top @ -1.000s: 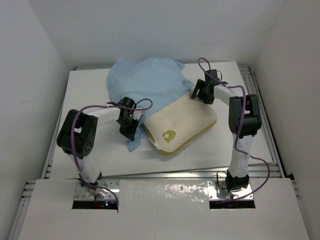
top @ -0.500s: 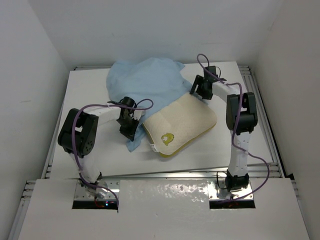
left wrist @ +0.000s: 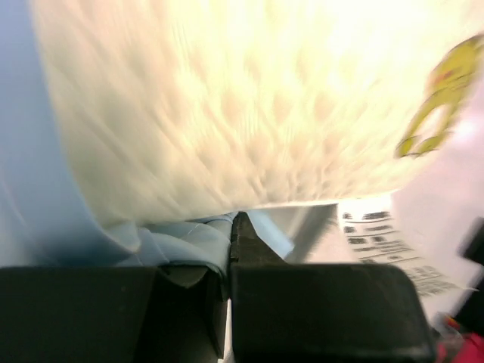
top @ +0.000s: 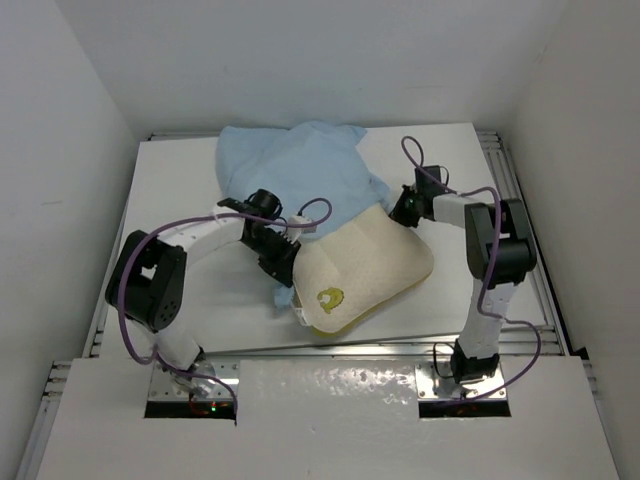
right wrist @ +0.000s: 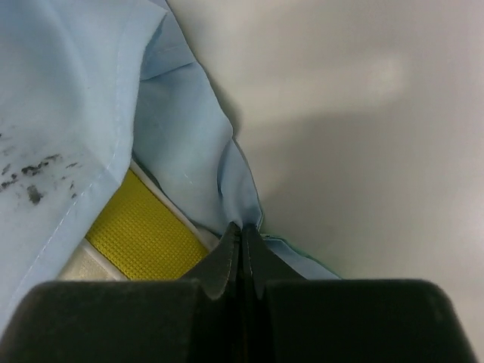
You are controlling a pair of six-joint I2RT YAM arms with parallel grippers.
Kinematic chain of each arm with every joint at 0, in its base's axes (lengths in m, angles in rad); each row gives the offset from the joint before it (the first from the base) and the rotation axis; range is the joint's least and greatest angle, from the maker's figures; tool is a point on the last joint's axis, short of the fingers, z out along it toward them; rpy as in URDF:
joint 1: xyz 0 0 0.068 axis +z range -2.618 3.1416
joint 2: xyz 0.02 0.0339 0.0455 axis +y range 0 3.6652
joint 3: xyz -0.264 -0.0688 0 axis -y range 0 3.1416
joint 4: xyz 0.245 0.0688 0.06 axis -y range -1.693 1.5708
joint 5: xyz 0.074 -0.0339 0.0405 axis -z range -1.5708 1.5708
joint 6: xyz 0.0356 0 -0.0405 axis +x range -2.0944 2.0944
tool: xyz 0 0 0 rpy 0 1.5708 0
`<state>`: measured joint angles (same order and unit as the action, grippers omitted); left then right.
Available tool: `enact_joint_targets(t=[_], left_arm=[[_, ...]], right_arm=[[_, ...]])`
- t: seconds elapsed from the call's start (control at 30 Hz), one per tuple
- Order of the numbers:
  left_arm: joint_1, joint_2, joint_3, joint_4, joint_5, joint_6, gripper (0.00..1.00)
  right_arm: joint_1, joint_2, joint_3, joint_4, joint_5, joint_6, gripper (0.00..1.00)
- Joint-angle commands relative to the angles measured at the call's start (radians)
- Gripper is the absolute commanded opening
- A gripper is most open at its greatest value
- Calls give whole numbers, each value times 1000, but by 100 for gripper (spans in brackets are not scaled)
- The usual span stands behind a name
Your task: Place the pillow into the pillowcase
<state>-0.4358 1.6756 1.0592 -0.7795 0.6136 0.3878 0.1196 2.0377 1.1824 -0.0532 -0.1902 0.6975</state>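
The cream pillow with its yellow-green logo lies mid-table, its far end under the light blue pillowcase. My left gripper sits at the pillow's left edge, shut on a fold of pillowcase fabric. In the left wrist view the left gripper is right against the pillow, with the white tag beside it. My right gripper is at the pillow's far right corner. Seen from its wrist, the right gripper is shut on the pillowcase's edge beside the yellow band.
The white table has metal rails along its left side and right side. White walls close in on three sides. Purple cables loop over both arms.
The right gripper dropped to the pillow's far right corner and shut on the pillowcase edge. The left gripper rose and moved slightly right, dragging fabric along the pillow's left edge.
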Motion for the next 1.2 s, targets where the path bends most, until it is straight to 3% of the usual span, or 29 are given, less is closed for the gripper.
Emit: enact_joint_targets(t=[0.0,0.27,0.4,0.53,0.77,0.87,1.0,1.17], left_arm=[[-11,-11,109,-96,246,74,0],[48,47,373,-345,434,111,0],[126,84,554,-478,561,163,0],[218,107,666,-480,649,117,0],[360,203,1086,-482,581,67,0],[381,179,1131,-408,549,20,0],[384,110,1087,-330,486,30,0],[413,43,1062,-152,437,-72,0]], right_arm=[[14,-122,-127,-77,-141,94,0],[9,-410,-72,-408,-306,191,0],[2,-499,-12,-477,-351,234,0],[-44,-540,57,-522,-431,283,0],[-103,-544,359,-632,-350,203,0],[-104,-554,402,-620,-328,195,0],[-106,-597,344,-544,-321,212,0],[-106,-643,353,-473,-296,189,0]])
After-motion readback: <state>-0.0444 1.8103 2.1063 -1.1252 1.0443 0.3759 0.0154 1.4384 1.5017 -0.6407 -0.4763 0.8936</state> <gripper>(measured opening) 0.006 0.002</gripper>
